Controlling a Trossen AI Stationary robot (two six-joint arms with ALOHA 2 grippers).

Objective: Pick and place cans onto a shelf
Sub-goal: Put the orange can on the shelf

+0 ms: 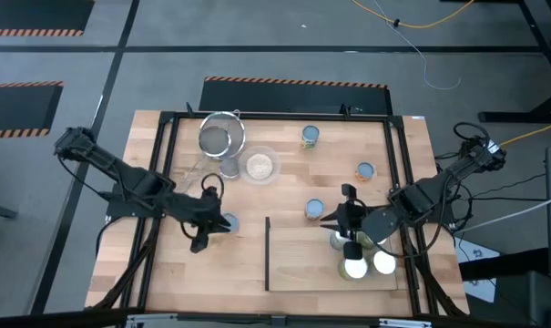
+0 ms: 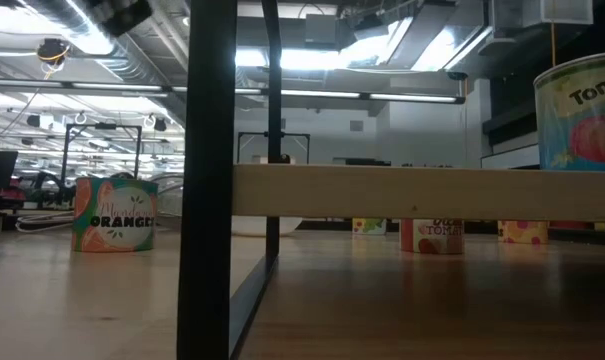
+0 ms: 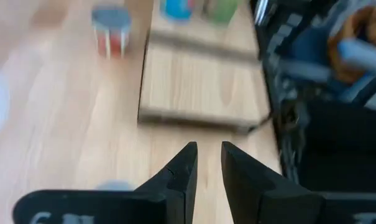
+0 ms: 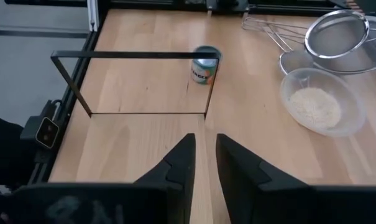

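One tabletop (image 1: 284, 182) carries everything. On it lies one shelf (image 1: 302, 264), a flat light-wood panel near the front edge. In the high view its long axis runs left to right, and its thin dark upright edge is on the side toward the left arm. There are two tools. The left tool (image 1: 213, 224) is well above the tabletop beside that dark edge, and the right tool (image 1: 331, 219) is over the far edge of the shelf. Each has its fingers a little apart and pinches nothing. One glass bowl (image 1: 260, 166) of grains and three mesh strainers (image 1: 221, 137) are close together near the back. The cans all stand upright with tops up. At least three are on the shelf – two bright ones (image 1: 354, 269) (image 1: 384, 263) and one (image 1: 339, 240) under the right arm. Four more stand on the bare tabletop (image 1: 310, 137) (image 1: 364, 170) (image 1: 315, 210) (image 1: 229, 223) – the last just beside the left tool.
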